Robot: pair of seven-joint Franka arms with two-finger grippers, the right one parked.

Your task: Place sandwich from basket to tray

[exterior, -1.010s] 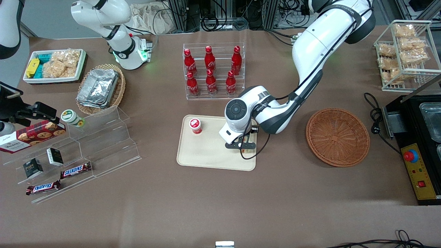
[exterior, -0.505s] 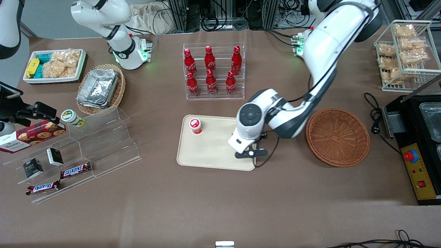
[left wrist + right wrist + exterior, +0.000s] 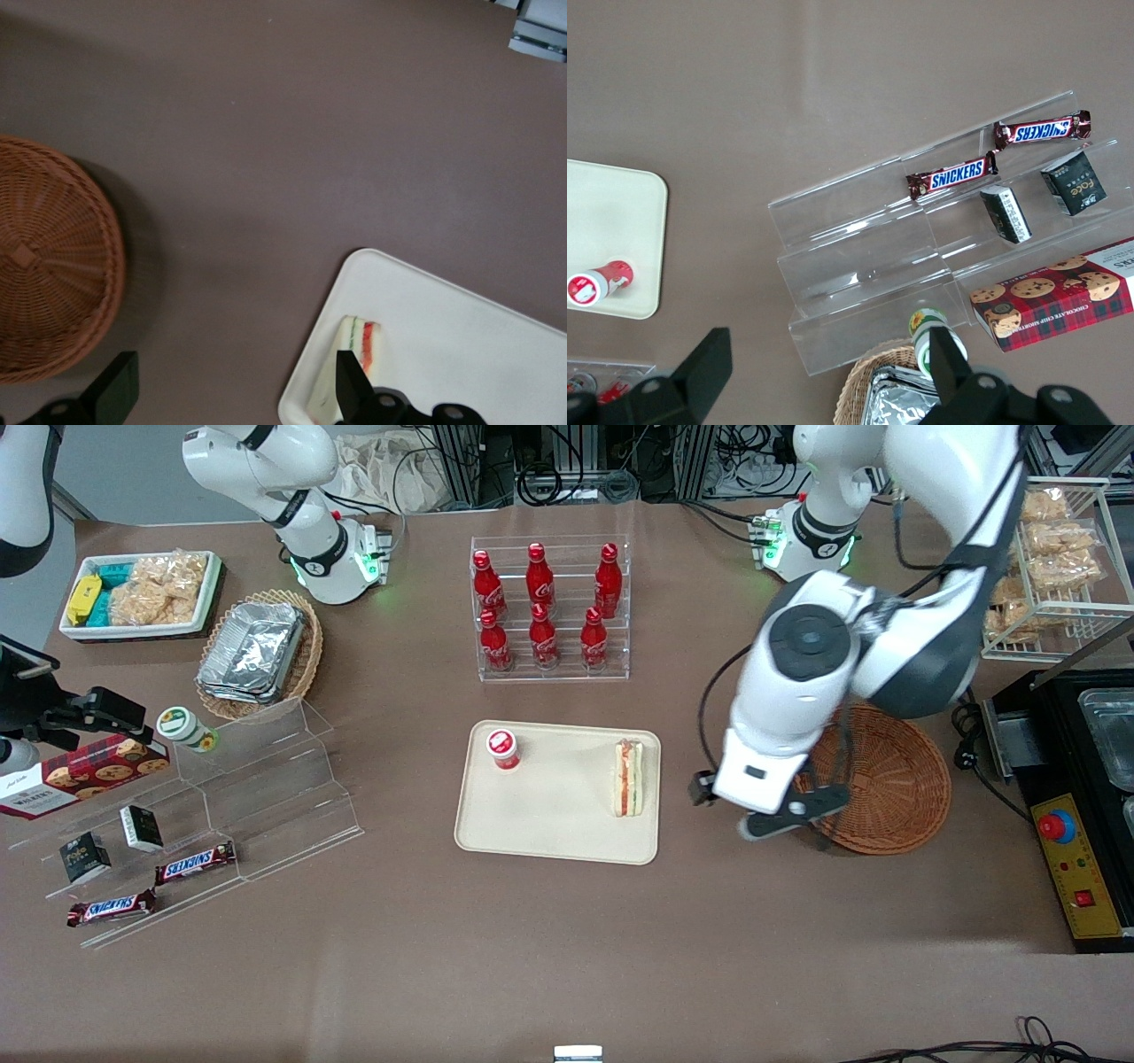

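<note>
The sandwich (image 3: 629, 778) lies on the cream tray (image 3: 549, 819), by the tray's edge toward the working arm's end, with its red and green filling showing. It also shows in the left wrist view (image 3: 359, 341), on the tray (image 3: 461, 336). The reddish-brown wicker basket (image 3: 873, 779) holds nothing; it also shows in the wrist view (image 3: 53, 266). My left gripper (image 3: 775, 822) is raised over the table between the tray and the basket. In the wrist view the gripper (image 3: 233, 390) is open and holds nothing.
A small red-capped bottle (image 3: 503, 748) lies on the tray. A clear rack of red bottles (image 3: 549, 607) stands farther from the camera than the tray. A black machine (image 3: 1076, 779) sits beside the basket. A clear stepped shelf (image 3: 257, 779) lies toward the parked arm's end.
My gripper let go of the sandwich on the tray, rose, and moved toward the basket. The sandwich, hidden under the gripper before, now shows lying on the tray.
</note>
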